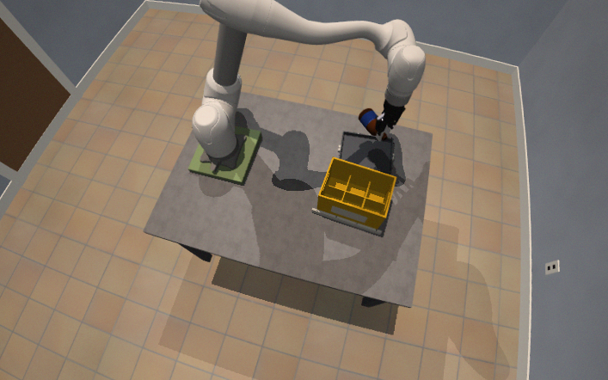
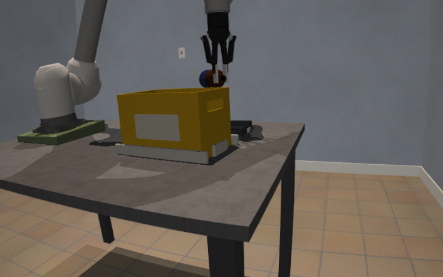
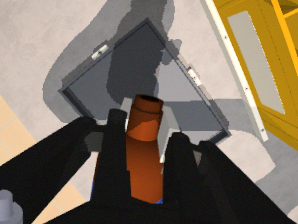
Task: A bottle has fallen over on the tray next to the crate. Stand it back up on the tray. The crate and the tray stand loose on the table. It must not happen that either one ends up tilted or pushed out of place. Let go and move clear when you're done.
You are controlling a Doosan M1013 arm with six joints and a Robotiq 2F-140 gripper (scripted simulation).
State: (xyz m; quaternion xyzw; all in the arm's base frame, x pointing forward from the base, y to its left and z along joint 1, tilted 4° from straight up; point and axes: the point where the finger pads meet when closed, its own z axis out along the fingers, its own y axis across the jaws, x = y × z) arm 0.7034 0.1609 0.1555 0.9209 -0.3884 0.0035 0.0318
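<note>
My gripper (image 1: 382,133) (image 2: 220,78) (image 3: 144,115) is shut on the upper body of the brown bottle with a blue label (image 1: 369,118) (image 2: 207,78) (image 3: 145,167). The bottle is held in the air, lying nearly level, well above the table. Its mouth points across the tray and its base points away. The dark shallow tray (image 1: 354,147) (image 2: 240,128) (image 3: 95,90) lies below, with no bottle standing on it. The yellow crate (image 1: 327,203) (image 2: 168,104) (image 3: 272,50) stands beside the tray; its visible compartments look empty. The fingers partly hide the bottle.
Low light-grey rails (image 1: 344,220) (image 2: 161,154) (image 3: 239,75) run along the foot of the crate. The arm's base stands on a green plate (image 1: 251,160) (image 2: 75,132) at the other side of the table (image 1: 202,212) (image 2: 188,192). The tray is near the table's back edge.
</note>
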